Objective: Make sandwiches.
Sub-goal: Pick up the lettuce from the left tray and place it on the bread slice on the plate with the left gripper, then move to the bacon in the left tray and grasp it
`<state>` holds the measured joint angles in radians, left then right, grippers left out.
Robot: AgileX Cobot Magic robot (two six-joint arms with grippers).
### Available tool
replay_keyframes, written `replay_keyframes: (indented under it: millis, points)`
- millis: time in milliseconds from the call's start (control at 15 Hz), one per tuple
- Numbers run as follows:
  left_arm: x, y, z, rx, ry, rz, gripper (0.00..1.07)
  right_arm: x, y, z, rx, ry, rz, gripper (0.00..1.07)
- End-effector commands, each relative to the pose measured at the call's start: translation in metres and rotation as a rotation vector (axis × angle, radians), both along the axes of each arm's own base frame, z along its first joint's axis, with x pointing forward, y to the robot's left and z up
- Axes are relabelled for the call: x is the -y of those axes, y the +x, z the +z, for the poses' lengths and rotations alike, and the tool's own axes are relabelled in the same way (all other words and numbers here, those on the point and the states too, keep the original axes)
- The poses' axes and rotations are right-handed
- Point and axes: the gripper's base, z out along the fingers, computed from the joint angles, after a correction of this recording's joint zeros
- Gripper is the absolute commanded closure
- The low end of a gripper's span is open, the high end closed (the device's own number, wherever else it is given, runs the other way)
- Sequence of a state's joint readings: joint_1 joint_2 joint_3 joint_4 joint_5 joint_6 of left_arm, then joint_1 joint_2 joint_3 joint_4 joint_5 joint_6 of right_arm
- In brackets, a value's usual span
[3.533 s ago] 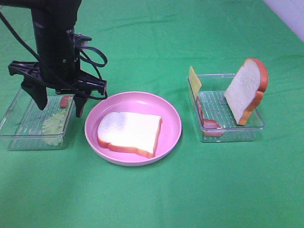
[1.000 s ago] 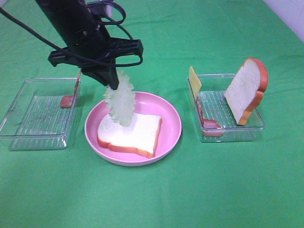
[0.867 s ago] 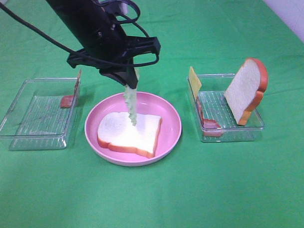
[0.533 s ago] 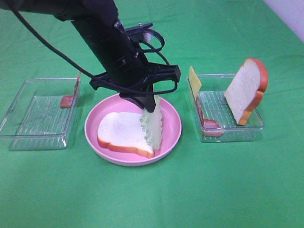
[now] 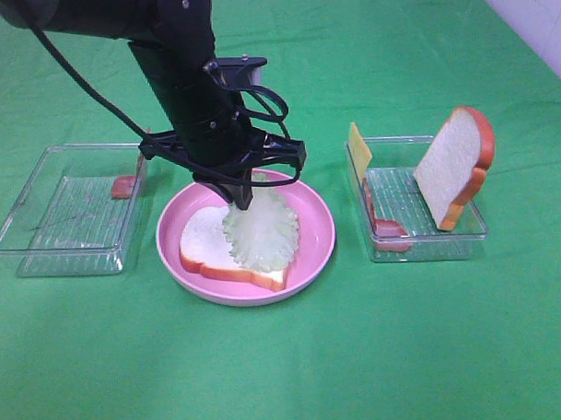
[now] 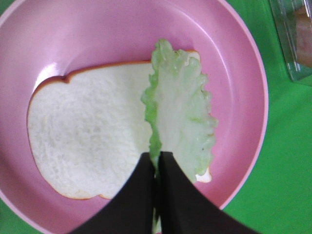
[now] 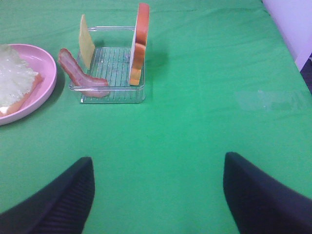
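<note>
A white bread slice [image 5: 201,246] with an orange-brown crust lies flat on the round pink plate [image 5: 321,256]. A pale green lettuce leaf [image 5: 262,231] is draped over its right half. My left gripper [image 5: 238,196] is just above the plate's back edge, shut on the leaf's edge. In the left wrist view the black fingers [image 6: 141,187] pinch the lettuce leaf [image 6: 183,112] over the bread slice [image 6: 87,136]. My right gripper [image 7: 158,195] hangs open above bare green cloth, well away from the food, and does not show in the exterior high view.
The clear right tray [image 5: 427,245] holds an upright bread slice [image 5: 455,165], a cheese square [image 5: 359,148] and a bacon strip [image 5: 387,228]. The clear left tray [image 5: 68,212] has a reddish bacon piece [image 5: 125,186] at its right wall. Green cloth covers the table.
My left gripper carried the lettuce leaf from the left tray to the plate and lowered it. The leaf hung upright before and now lies across the bread.
</note>
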<state>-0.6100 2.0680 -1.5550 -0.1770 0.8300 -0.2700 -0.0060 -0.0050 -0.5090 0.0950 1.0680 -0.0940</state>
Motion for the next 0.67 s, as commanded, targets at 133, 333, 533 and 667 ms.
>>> replay_keyframes:
  millis: [133, 333, 533, 667]
  points:
    - [-0.003, -0.002, -0.003, -0.011, 0.041, 0.001, 0.80, 0.000, -0.001, 0.000, 0.020, -0.013, -0.001, 0.37]
    - [-0.009, 0.000, -0.004, 0.004, 0.101, 0.036, 0.50, 0.000, -0.001, 0.000, 0.020, -0.013, -0.001, 0.37]
    - [-0.015, 0.001, 0.017, 0.081, 0.119, 0.054, 0.37, 0.000, -0.001, 0.000, 0.020, -0.013, -0.001, 0.37]
    - [-0.016, 0.000, 0.032, 0.104, 0.102, 0.057, 0.37, 0.000, -0.001, 0.000, 0.020, -0.013, -0.001, 0.37]
